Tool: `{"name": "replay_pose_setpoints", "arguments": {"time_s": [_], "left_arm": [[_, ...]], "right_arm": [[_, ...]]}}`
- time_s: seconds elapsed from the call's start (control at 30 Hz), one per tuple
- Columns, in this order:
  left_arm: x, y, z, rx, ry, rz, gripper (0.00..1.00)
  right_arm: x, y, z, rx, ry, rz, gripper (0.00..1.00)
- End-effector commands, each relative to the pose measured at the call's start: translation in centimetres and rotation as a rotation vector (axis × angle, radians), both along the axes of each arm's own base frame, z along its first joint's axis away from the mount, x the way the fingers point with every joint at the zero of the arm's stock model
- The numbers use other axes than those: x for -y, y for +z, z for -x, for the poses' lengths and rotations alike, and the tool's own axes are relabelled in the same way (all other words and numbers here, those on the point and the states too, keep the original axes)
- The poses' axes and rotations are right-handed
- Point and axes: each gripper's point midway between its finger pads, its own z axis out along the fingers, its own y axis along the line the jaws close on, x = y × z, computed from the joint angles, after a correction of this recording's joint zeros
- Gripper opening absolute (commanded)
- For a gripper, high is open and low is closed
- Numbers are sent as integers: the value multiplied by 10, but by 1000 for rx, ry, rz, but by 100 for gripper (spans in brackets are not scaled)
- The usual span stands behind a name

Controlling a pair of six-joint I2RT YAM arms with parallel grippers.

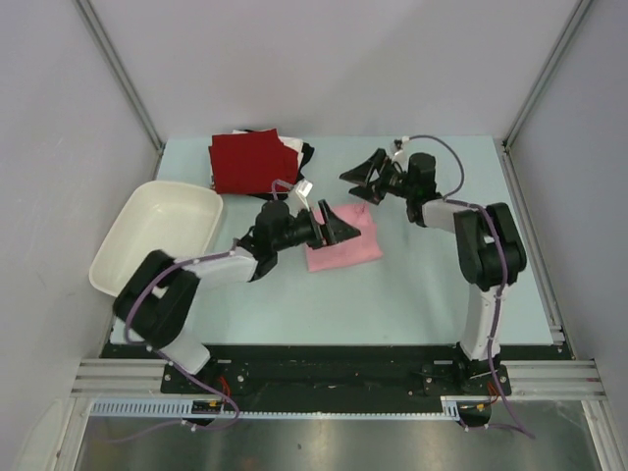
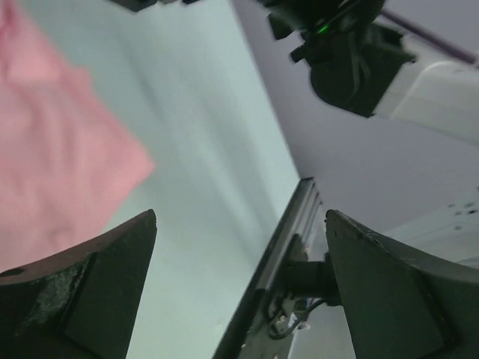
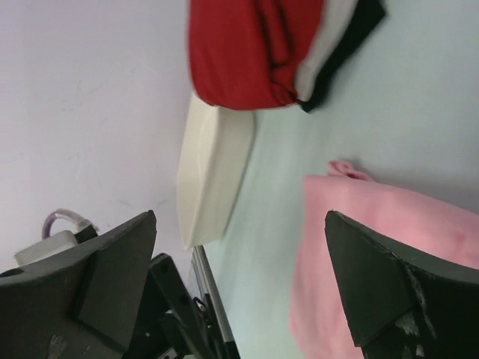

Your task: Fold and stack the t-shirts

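Lying near the middle of the tabletop (image 1: 422,294), the pink t-shirt (image 1: 355,250) looks already folded into a squarish pad. The coming move is therefore likely lifting it onto the stack by the far edge, toward the far-left corner. There the dark red t-shirt (image 1: 250,162) lies on top, with the white t-shirt (image 1: 292,147) and black t-shirt (image 1: 307,153) showing only as edges beneath. The left gripper (image 1: 343,226) hangs over the pad's far left part, jaws wide and empty. The right gripper (image 1: 355,186), equally wide and empty, sits just beyond the pad's far edge. The left is nearer both pad and stack. It hides part of the pad, so the long axis is unclear; both wrist views are blurred, but both grippers are above the cloth, though their height above it cannot be judged
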Motion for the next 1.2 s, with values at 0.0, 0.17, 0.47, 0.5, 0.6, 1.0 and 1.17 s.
{"name": "replay_pose_setpoints", "arguments": {"time_s": [0.0,0.17,0.47,0.5,0.6,1.0,1.17], "left_arm": [[-12,92,22,115,-58,-25,100],[-60,89,20,106,66,-242,100],[-150,36,13,-26,350,-426,100],[-162,31,8,-40,417,-455,100],[-178,15,8,-55,463,-486,100],[-196,-48,6,-261,477,-463,99],[-203,-54,1,-279,525,-477,98]], "right_arm": [[9,105,17,239,-5,41,100],[34,76,62,204,23,444,100],[83,66,133,449,-164,1363,100],[88,75,140,519,-184,1412,100],[90,72,164,663,-186,1562,100],[20,5,236,1215,25,1914,100],[9,-28,228,1267,15,1968,100]]}}
